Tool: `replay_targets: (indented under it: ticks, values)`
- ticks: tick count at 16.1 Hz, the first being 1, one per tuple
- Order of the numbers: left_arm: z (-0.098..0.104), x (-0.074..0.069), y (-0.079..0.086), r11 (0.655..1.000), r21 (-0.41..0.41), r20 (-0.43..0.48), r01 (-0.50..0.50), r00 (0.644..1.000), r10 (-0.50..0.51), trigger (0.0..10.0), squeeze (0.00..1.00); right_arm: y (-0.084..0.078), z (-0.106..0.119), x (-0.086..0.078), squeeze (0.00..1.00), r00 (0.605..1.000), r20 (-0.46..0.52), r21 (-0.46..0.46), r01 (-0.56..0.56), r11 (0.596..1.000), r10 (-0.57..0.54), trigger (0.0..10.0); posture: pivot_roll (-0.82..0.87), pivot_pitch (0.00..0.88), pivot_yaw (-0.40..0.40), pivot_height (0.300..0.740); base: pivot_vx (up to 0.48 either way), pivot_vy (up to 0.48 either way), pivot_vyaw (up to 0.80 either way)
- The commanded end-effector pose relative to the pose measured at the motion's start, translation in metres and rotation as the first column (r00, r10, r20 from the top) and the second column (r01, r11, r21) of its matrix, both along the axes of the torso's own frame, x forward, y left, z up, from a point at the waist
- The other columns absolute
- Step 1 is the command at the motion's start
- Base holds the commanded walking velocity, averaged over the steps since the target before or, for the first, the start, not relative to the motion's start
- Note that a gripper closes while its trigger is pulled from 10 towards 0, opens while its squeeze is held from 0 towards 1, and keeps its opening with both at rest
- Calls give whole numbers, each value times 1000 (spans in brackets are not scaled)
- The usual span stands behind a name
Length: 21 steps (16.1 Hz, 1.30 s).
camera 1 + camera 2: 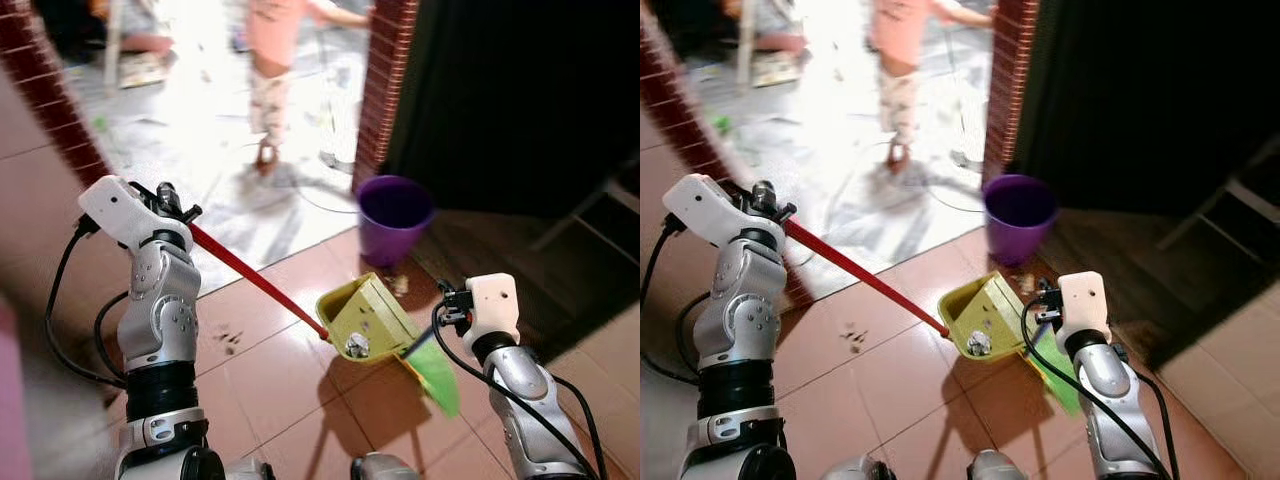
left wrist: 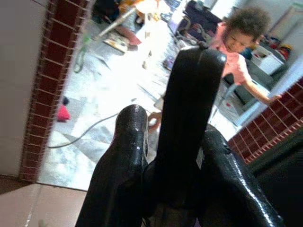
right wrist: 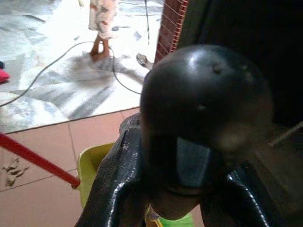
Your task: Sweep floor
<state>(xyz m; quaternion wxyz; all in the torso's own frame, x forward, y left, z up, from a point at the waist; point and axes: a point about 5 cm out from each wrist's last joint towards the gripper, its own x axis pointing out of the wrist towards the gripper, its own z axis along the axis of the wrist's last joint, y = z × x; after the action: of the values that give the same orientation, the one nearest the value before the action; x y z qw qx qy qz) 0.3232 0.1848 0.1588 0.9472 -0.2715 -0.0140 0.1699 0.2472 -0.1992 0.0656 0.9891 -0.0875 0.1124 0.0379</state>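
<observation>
Our left gripper (image 2: 170,156) pinches the red handle (image 1: 255,282); our right gripper (image 3: 184,189) pinches the green brush (image 1: 436,372) beside the yellow dustpan (image 1: 365,318), near the purple bucket (image 1: 393,215).

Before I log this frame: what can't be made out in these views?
- Dustpan contents: one small crumpled item shows in the eye views; what it is stays too small to tell.
- Green part by the right tool: partly behind the right arm, its shape unclear.
- Left tool: its fingers close round a dark handle that hides the gap.
- Specks on the tiles: too small to identify.
- Person: blurred, overexposed, cut off at the top edge in the eye views; only the left wrist view shows the face.
</observation>
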Motion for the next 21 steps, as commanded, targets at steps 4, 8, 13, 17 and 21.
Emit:
replay_targets:
  ticks: [4,8,13,17,21]
  values:
    - [36,6,6,1000,-10,150,-12,989,14,10000,0,-7,-19,-10,0,993,-113,-13,31,999,-32,10000,-166,0,65,740,214,0,-800]
    - [49,9,11,1000,-9,187,-28,982,29,10000,0,-8,-22,-12,0,991,-130,-19,22,1000,-24,10000,-167,0,65,740,317,0,-800]
    - [74,12,22,998,-1,257,-56,965,54,10000,0,-7,-25,-12,0,988,-152,-23,-2,1000,-1,10000,-168,0,68,740,298,0,-359]
    - [108,15,34,997,23,354,-78,933,65,10000,0,-6,-28,-12,0,987,-163,-22,-11,1000,7,10000,-165,0,71,740,66,0,0]
    - [151,19,45,995,15,458,-95,886,78,10000,0,-3,-29,-12,0,986,-165,-19,-18,1000,15,10000,-162,0,75,740,267,0,0]
